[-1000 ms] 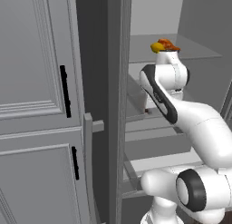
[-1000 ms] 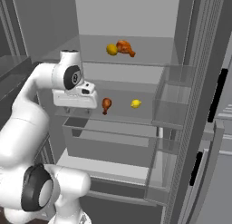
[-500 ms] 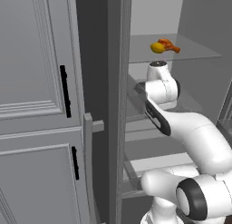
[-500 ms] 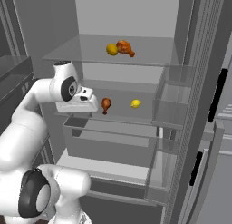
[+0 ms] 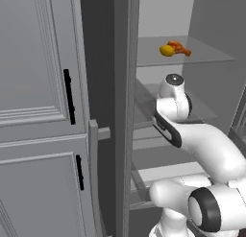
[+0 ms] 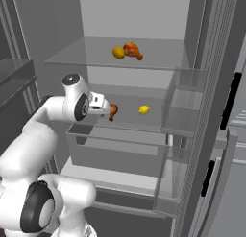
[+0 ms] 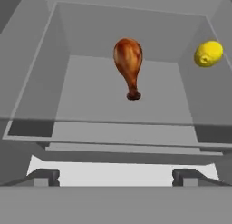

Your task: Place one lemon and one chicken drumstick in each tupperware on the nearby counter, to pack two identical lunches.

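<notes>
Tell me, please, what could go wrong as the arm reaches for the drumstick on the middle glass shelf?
1. The brown glazed chicken drumstick lies bone-end toward the open end effector; closing on that narrow bone could let it slip.
2. The small yellow lemon sits beside it on the clear glass fridge shelf; a nudge might roll it.
3. The shelf's front edge lies low ahead; a low approach may clip it.

The chicken drumstick (image 7: 128,61) is shiny brown and orange. The lemon (image 7: 208,53) is bright yellow. The fridge shelf (image 7: 122,107) is plain grey.
</notes>
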### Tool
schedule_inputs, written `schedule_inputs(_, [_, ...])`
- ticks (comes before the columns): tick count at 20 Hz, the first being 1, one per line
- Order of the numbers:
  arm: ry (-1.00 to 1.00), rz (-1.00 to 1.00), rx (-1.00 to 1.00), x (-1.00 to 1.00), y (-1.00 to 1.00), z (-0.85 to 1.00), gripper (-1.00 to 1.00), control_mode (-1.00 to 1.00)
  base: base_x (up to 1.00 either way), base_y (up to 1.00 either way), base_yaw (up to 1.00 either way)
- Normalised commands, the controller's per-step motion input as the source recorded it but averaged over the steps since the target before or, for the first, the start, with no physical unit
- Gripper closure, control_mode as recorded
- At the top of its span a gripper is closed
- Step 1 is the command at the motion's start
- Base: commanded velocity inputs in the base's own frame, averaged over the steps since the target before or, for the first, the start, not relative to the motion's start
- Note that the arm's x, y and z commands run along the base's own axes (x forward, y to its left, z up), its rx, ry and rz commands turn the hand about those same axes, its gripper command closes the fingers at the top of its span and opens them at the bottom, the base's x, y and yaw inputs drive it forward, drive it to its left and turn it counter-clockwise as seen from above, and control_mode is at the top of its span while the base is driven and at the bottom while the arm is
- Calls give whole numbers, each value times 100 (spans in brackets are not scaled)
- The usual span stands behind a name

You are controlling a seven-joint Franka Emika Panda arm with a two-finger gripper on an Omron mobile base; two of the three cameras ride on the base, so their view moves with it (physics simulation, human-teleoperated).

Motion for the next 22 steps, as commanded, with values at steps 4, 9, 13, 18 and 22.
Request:
schedule_inputs(4, [0, 23, 8, 95, -36, -1, -100, -100, 0, 0, 0])
schedule_inputs(9, [0, 24, 0, 54, -18, -32, -100, -100, 0, 0, 0])
schedule_inputs(13, [-2, 5, -2, 22, 0, -25, -100, -100, 0, 0, 0])
schedule_inputs(18, [0, 0, -4, 38, 3, -30, -100, -100, 0, 0, 0])
schedule_inputs(22, [-1, 0, 0, 35, 0, -30, -100, -100, 0, 0, 0])
